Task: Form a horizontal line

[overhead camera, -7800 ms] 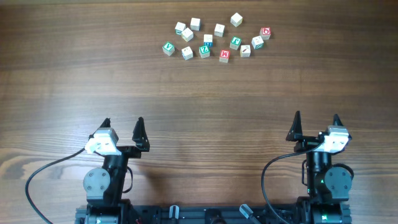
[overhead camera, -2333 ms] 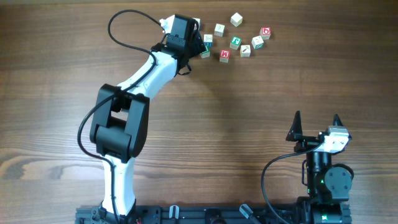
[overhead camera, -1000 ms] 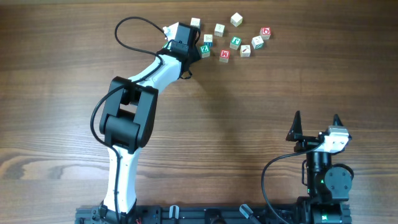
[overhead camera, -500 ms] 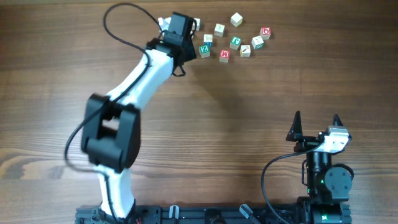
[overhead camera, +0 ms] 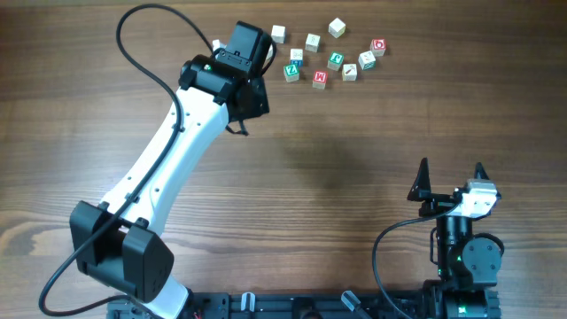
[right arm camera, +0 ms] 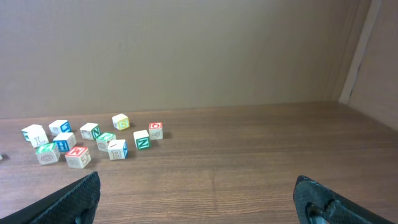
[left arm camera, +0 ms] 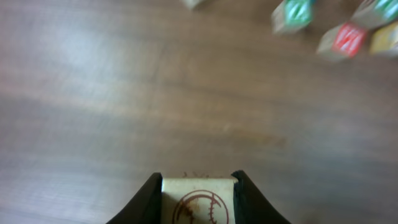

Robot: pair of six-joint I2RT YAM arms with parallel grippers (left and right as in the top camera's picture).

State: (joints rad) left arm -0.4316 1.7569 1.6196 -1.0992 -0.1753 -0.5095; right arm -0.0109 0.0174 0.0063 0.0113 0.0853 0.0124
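Left end effector [left arm camera: 196, 180], clamped on pale brownish-marked wooden cube [left arm camera: 199, 201], should seat it squarely on wooden bench [left arm camera: 124, 93], clear of the loose cubes [overhead camera: 320, 78].

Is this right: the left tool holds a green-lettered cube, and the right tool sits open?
No: in the left wrist view, the cube in the left tool bears a brownish mark, not a green letter. The right tool sits open.
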